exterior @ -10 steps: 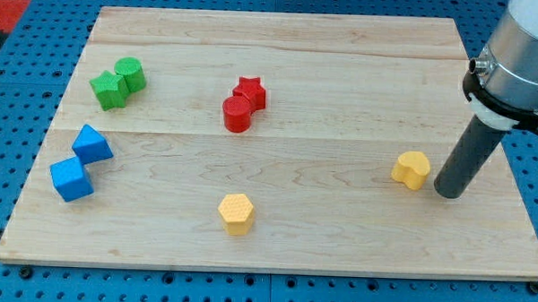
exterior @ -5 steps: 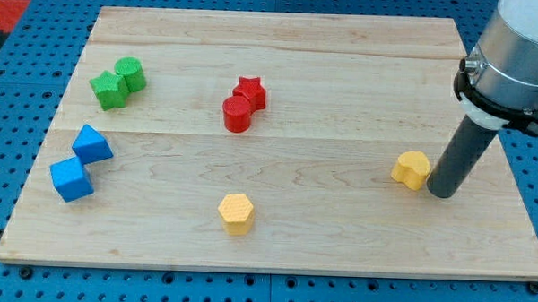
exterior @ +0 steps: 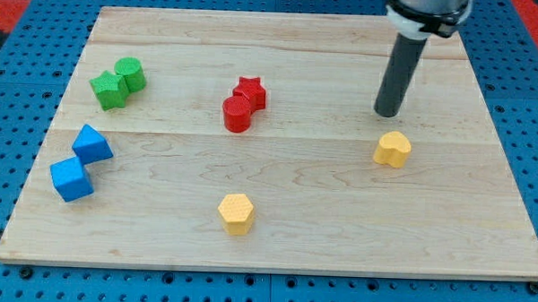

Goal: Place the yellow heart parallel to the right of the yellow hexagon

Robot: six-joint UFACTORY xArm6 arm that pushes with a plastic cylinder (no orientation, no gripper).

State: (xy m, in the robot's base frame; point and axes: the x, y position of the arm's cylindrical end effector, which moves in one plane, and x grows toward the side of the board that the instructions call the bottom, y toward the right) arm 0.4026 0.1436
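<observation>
The yellow heart (exterior: 393, 149) lies on the wooden board (exterior: 282, 44), right of centre. The yellow hexagon (exterior: 236, 213) sits near the view's bottom, left of and lower than the heart. My tip (exterior: 387, 113) is just above the heart toward the view's top, a small gap away, not touching it.
A red star (exterior: 250, 92) and red cylinder (exterior: 237, 114) touch near the centre. A green star-like block (exterior: 109, 91) and green cylinder (exterior: 130, 73) sit at upper left. Two blue blocks (exterior: 92, 144) (exterior: 71, 178) lie at the left edge.
The yellow heart has shifted left and up the view. My tip has moved from the heart's right side to a spot above it, further toward the view's top and left.
</observation>
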